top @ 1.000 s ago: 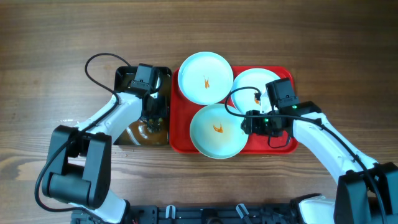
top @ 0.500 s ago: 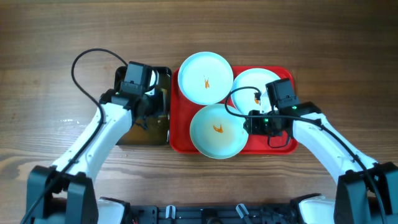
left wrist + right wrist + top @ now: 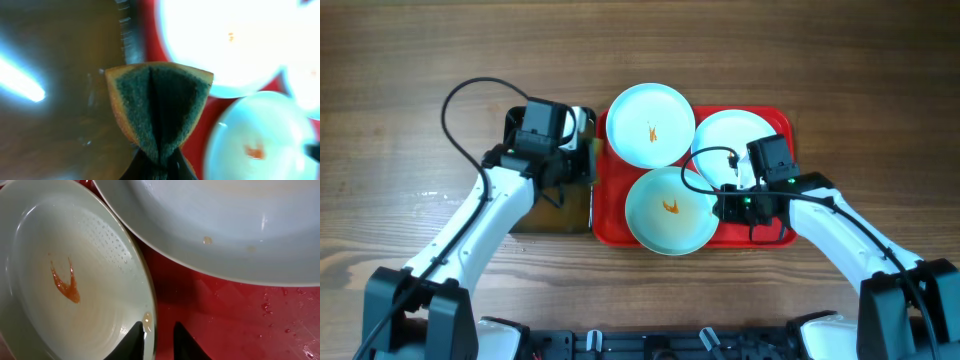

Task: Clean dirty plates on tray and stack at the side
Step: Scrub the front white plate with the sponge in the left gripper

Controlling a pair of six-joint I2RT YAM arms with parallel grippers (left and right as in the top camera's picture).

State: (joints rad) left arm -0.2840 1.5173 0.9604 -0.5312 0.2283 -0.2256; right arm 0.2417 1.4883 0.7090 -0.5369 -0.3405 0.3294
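Three pale plates with orange marks lie on the red tray (image 3: 779,236): one at the back left (image 3: 650,124), one at the back right (image 3: 732,136), one at the front (image 3: 668,210). My left gripper (image 3: 576,152) is shut on a folded sponge (image 3: 159,102) with a dark scouring face. It holds the sponge over the basin's right edge, beside the tray. My right gripper (image 3: 159,336) is closing on the right rim of the front plate (image 3: 75,280), one finger inside and one outside. The back right plate (image 3: 225,225) lies just beyond it.
A black basin (image 3: 551,214) of brownish water (image 3: 50,100) stands left of the tray. The tray's bare red floor (image 3: 240,325) shows wet drops. Bare wooden tabletop (image 3: 400,90) lies all around.
My left arm has lifted the sponge out of the basin and carried it right, towards the tray. My right wrist has shifted slightly forward and stayed at the front plate's rim.
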